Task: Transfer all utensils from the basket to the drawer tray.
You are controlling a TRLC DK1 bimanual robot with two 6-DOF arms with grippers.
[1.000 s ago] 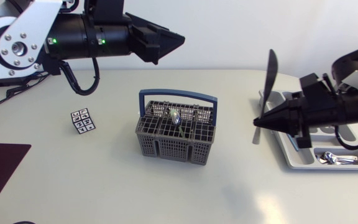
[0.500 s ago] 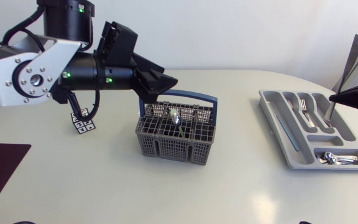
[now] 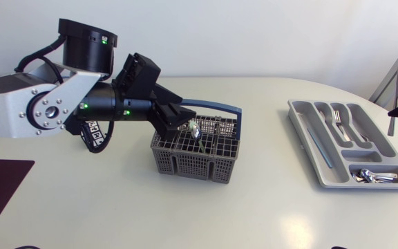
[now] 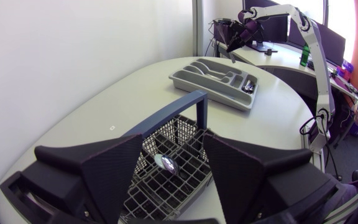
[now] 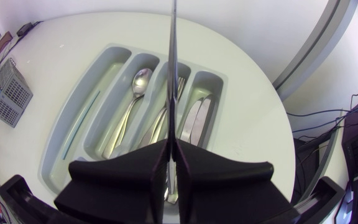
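Basket (image 3: 196, 162) under spread, down-tilted left end effector (image 3: 179, 119); right end effector (image 5: 171, 149) pinches upright knife (image 3: 396, 90) near tray (image 3: 309, 135).

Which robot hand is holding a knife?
The right gripper, over by the tray: it is shut on a knife that stands upright. The left gripper is open and empty at the basket.

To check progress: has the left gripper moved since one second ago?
Yes. Against the basket, which stayed in place, the left gripper has come down and closer; its fingertips are now over the basket's left part.
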